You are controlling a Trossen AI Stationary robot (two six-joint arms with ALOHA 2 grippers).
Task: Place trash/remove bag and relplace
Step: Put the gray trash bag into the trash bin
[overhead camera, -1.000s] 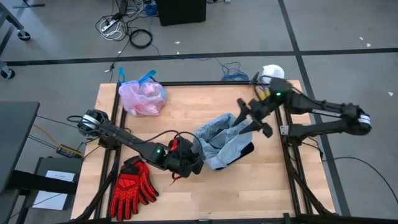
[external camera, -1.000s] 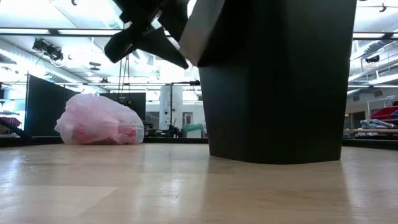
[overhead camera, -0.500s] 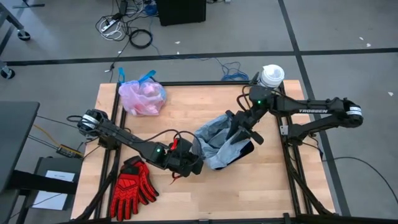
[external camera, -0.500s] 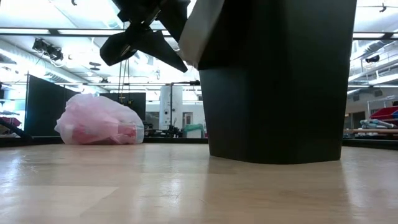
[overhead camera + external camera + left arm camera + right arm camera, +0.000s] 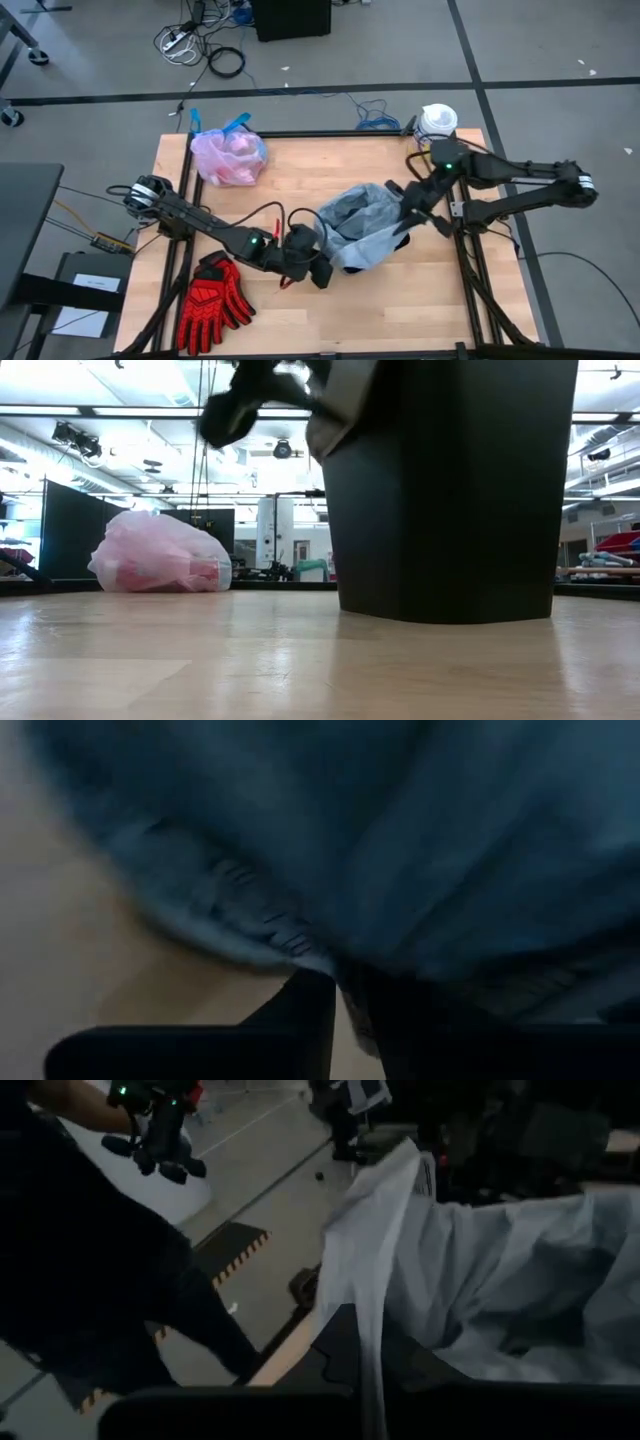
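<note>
Looking down on a wooden table (image 5: 330,310), two dark robot arms meet at a black bin (image 5: 450,490) draped with a grey-blue liner (image 5: 365,225) near the table's middle. No brand name or label can be read now; white lettering that showed on the right arm half a second ago has turned out of sight.

The left gripper (image 5: 318,262) is at the liner's near-left edge. Its wrist view shows its two fingers nearly together with a fold of the liner (image 5: 330,870) pinched between them (some faint print on the plastic is too blurred to read). Since the earlier picture this gripper has slid slightly towards the bin.

The right gripper (image 5: 412,212) is at the liner's right edge. Its fingers are closed tight on a strip of the liner (image 5: 370,1330), which rises from between them. A second ago it stood wider apart and farther out; it has since closed in on the plastic.

The pink bag (image 5: 229,157), tied and full, sits at the table's far-left corner, unmoved. Red gloves (image 5: 212,302) lie at the near-left edge.
</note>
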